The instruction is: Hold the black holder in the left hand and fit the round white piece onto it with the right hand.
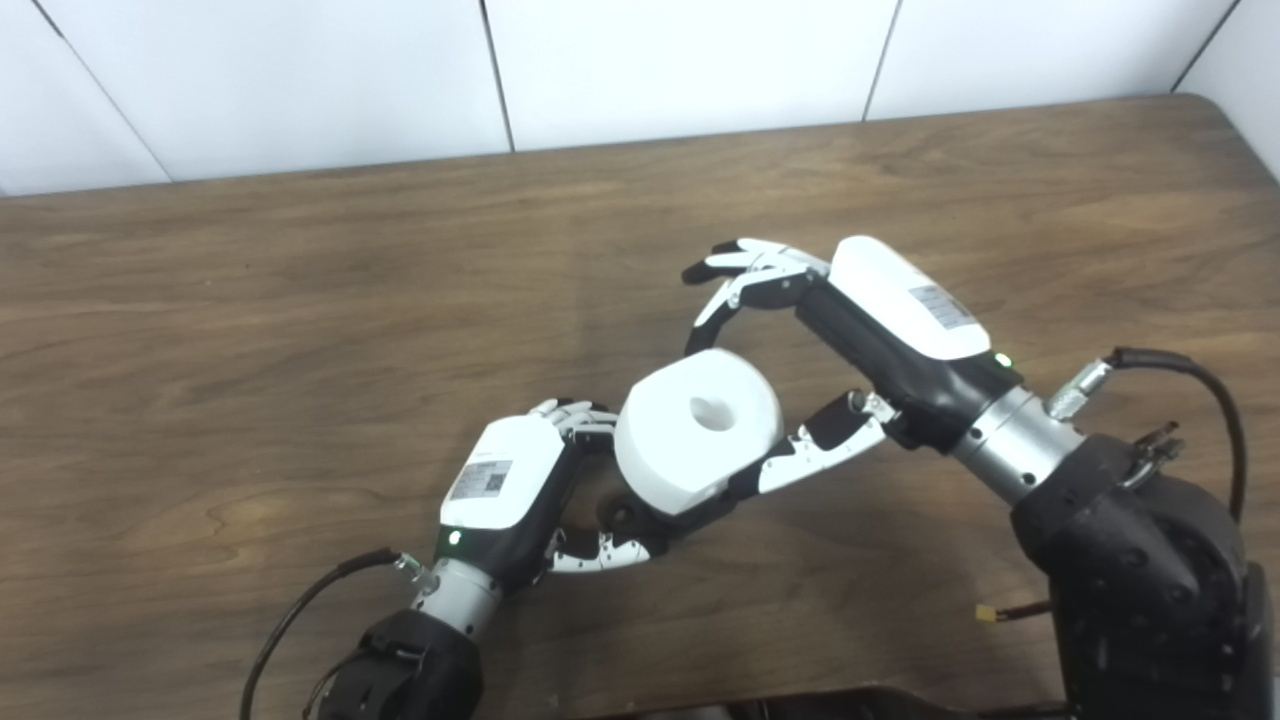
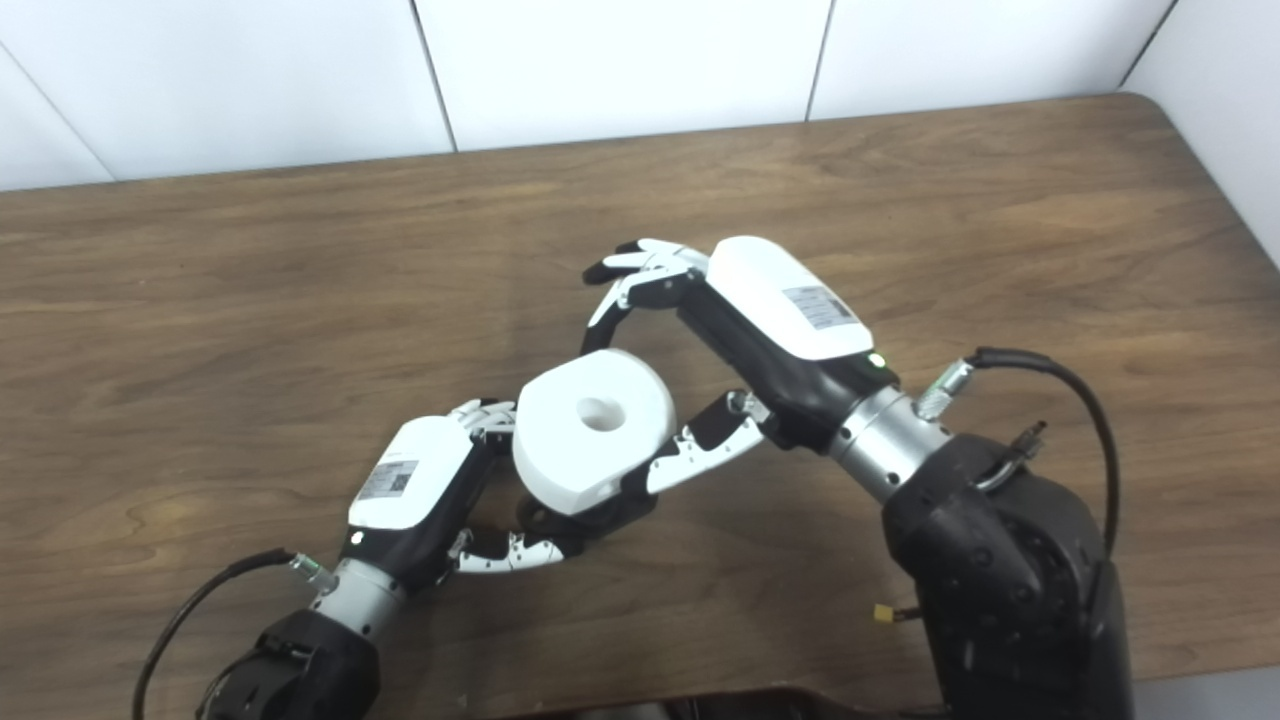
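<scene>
Status: the round white piece [image 1: 697, 428] is in my right hand [image 1: 800, 350], pinched between the thumb under its lower right side and the fingers [image 1: 735, 268] arching over its top edge. At least one fingertip seems to touch the rim; the rest look spread above it. The centre hole faces up toward the cameras, disc tilted.

My left hand [image 2: 440, 490] is curled around the black holder [image 2: 540, 518]. Only a small dark part shows beneath the white piece, between my left fingers and thumb, so I can't make out its shape or confirm how firm the grip is. It reads as closed on the holder.

Progress, my judgement: both pickups are done and the parts are brought together. The white piece sits right over and against the holder, but I can't tell whether it's seated or only resting on top; the joint is hidden under the disc. Left to do: align the hole with the holder, press down, release the right hand.

Pose: left forearm comes in from the near edge of the table [image 1: 300, 300], hand low, just above the wood, back of the hand up. Right arm comes in from the near right corner, wrist angled toward the centre of the table, hand higher than the left. Everything is over the near middle of the table.
</scene>
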Controlling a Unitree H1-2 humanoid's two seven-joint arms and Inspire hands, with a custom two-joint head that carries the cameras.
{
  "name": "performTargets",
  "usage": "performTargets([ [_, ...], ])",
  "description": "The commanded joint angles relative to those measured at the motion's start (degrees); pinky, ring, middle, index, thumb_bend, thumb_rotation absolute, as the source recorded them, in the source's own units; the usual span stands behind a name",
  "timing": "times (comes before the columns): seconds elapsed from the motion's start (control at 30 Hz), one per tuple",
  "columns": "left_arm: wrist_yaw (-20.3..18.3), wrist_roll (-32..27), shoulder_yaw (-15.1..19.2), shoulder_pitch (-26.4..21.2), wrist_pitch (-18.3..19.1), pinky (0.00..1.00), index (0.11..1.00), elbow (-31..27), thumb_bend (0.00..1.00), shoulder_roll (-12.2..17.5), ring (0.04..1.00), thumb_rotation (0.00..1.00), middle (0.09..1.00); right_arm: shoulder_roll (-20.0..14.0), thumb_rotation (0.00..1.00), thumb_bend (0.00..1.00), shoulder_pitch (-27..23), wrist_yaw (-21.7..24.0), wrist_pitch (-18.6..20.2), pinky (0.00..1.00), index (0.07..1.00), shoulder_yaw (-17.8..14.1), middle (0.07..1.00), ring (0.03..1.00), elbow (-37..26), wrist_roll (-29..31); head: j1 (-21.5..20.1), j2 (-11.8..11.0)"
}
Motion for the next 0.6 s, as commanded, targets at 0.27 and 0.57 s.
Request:
performTargets([
  [0.27, -2.6, 0.5, -1.3, 0.3, 1.0, 0.91, 0.49, 0.1, 0.51, 0.3, 0.837, 0.05, 0.771, 0.1, 0.15, 0.52, -0.7, -1.8, -5.9, 0.8, 0.483, 2.6, 0.813, 0.906, 0.9, -3.3, -0.2, 0.2],
  [0.57, -2.4, 0.8, -1.5, 0.2, 0.9, 0.9, 0.49, -0.2, 0.51, 0.0, 0.835, 0.05, 0.768, -0.8, 0.15, 0.51, -0.6, -0.3, -8.2, 0.88, 0.484, 3.1, 0.826, 0.927, 1.3, -4.5, -0.4, 0.6],
])
